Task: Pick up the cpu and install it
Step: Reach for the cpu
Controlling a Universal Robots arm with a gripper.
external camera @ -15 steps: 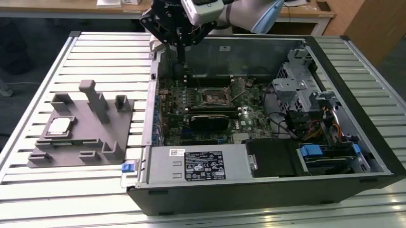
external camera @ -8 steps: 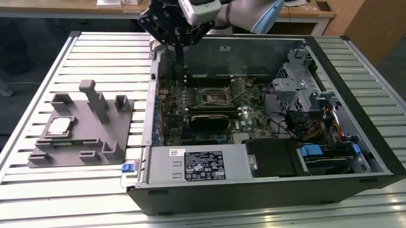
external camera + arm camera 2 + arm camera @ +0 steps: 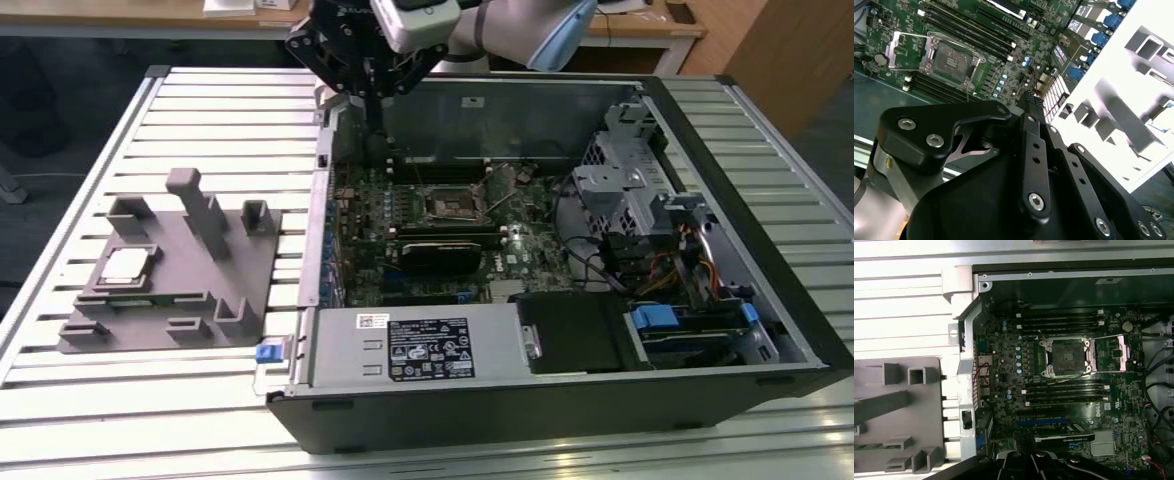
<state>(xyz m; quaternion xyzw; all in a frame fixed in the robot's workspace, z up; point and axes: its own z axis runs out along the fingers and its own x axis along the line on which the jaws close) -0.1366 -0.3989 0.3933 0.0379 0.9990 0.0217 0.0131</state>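
The power supply label (black and white) shows printed text and symbols.

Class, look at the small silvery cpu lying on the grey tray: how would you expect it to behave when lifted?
The cpu looks thin, flat and rigid, so it should stay stiff and is probably light. Its smooth metal top may be slippery. Lying flat on the grey tray, it seems unlikely to roll or tip.

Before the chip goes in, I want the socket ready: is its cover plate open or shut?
Open. In the first wrist view the cover plate lies swung out beside the socket, whose dark centre is exposed.
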